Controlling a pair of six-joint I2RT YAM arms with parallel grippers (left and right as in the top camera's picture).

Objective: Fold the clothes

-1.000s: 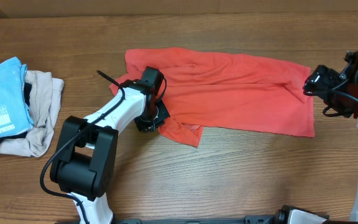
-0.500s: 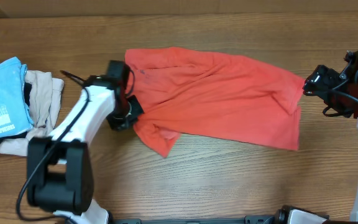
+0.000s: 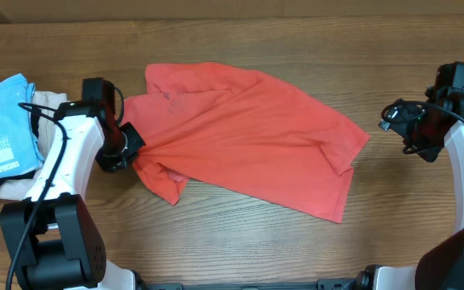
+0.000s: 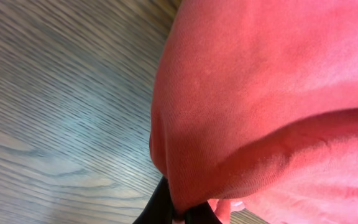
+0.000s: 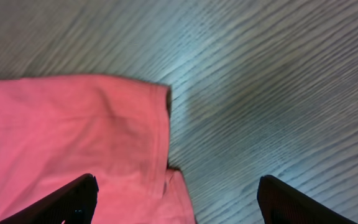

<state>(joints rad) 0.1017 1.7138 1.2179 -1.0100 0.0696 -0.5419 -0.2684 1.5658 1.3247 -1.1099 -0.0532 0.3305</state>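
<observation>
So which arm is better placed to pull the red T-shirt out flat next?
Left, probably. The left gripper is shut on the red T-shirt at its left edge. The right gripper hangs open over the table, off the shirt's right corner.

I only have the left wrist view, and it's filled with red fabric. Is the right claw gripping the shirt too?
Observer: No. The right claw is open and grips nothing. It sits near the right corner of the red T-shirt.
Operator: Where has my left claw got it?
Observer: The left claw is shut on the shirt's left edge, and the fabric is bunched into folds there.
Operator: Anything close on that side?
Observer: A light blue tee lies on a beige garment at the left end of the table, apart from the shirt.
</observation>
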